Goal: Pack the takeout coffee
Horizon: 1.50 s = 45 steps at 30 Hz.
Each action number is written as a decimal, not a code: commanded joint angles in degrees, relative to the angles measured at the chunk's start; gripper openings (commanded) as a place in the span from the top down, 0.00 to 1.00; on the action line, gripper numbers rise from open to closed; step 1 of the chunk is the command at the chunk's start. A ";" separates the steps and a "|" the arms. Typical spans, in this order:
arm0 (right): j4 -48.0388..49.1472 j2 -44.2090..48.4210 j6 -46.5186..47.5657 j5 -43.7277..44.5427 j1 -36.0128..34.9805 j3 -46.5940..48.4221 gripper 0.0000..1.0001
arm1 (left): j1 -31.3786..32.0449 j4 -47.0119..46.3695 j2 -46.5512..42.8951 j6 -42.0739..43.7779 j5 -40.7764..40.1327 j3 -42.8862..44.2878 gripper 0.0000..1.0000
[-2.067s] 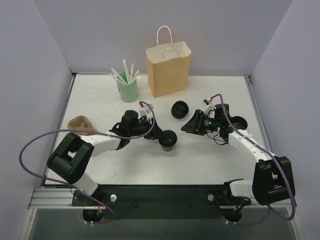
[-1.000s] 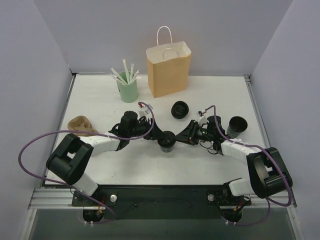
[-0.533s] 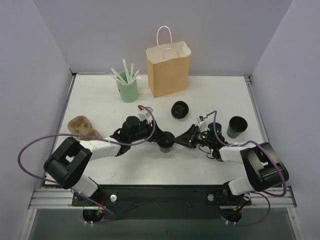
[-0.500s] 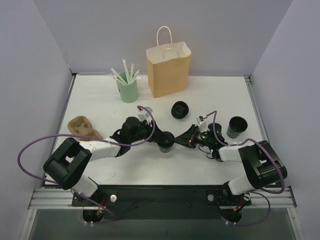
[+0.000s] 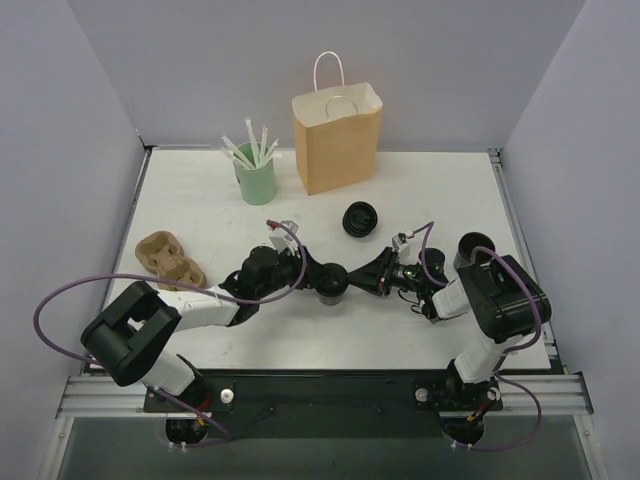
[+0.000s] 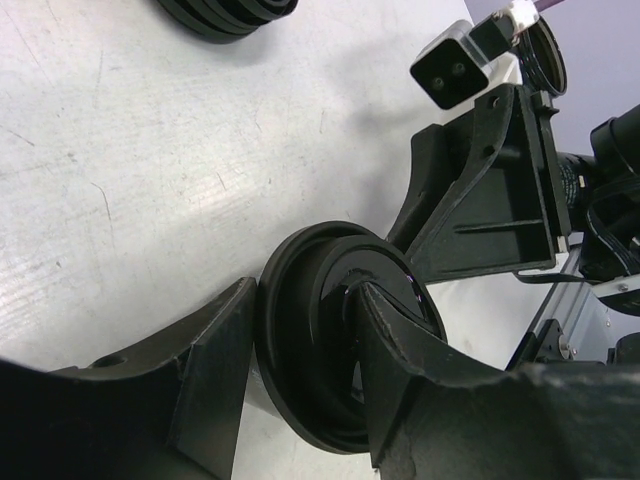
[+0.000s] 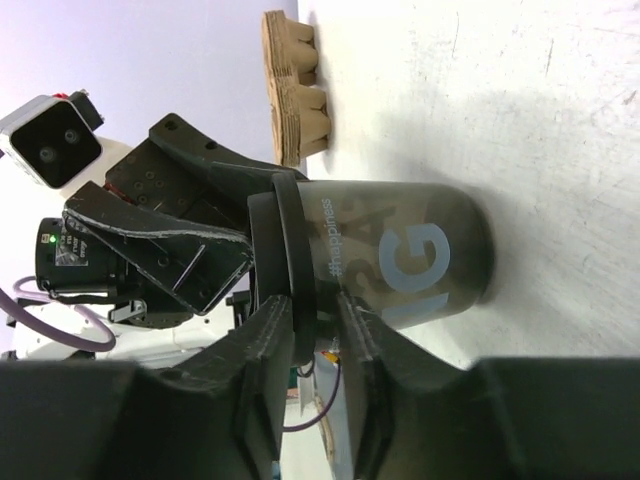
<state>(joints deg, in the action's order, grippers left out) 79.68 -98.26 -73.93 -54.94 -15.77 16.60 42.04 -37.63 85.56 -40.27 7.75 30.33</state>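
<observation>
With the right gripper [image 7: 315, 315], narrow, just beside the left one, nipping the lid [image 7: 290, 240] by its rim; with the left gripper [image 6: 305, 340], clamping the takeout coffee [image 7: 400, 255] near the middle of the table [image 5: 190, 215]. Seemingly capped, so ready for the paper bag [image 5: 338, 140].

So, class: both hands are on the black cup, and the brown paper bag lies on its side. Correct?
No: the top view shows the brown paper bag standing upright. The left hand and right hand are on the black cup.

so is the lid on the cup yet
On: the lid caps the cup, the right gripper pinching its rim. Fully snapped: cannot tell.
</observation>
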 commanded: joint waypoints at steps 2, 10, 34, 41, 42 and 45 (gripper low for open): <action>-3.37 9.11 7.39 3.69 0.74 0.18 0.66 | 2.34 10.29 -0.91 -1.12 0.35 -3.52 0.49; -28.06 23.53 15.56 10.46 -0.84 0.45 0.58 | 7.87 11.87 -3.47 -6.57 -9.22 -4.31 0.49; -61.32 48.17 2.22 53.43 -30.37 -1.31 0.63 | 15.26 13.10 -5.14 -16.06 -25.32 -6.68 0.50; -57.88 46.23 1.42 57.40 -32.74 -1.22 0.64 | 17.11 13.80 -4.61 -17.30 -27.70 -6.25 0.50; -57.88 46.31 1.42 57.75 -33.09 -1.22 0.64 | 17.28 13.90 -4.44 -17.21 -27.96 -5.98 0.50; -57.27 46.93 0.90 58.63 -33.97 -1.75 0.66 | 17.90 14.16 -4.09 -17.47 -28.66 -5.89 0.50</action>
<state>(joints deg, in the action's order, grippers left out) 20.29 -51.18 -72.01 -0.75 -48.66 15.49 58.02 -33.82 79.31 -57.65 -21.85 25.61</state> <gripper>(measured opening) 0.354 0.508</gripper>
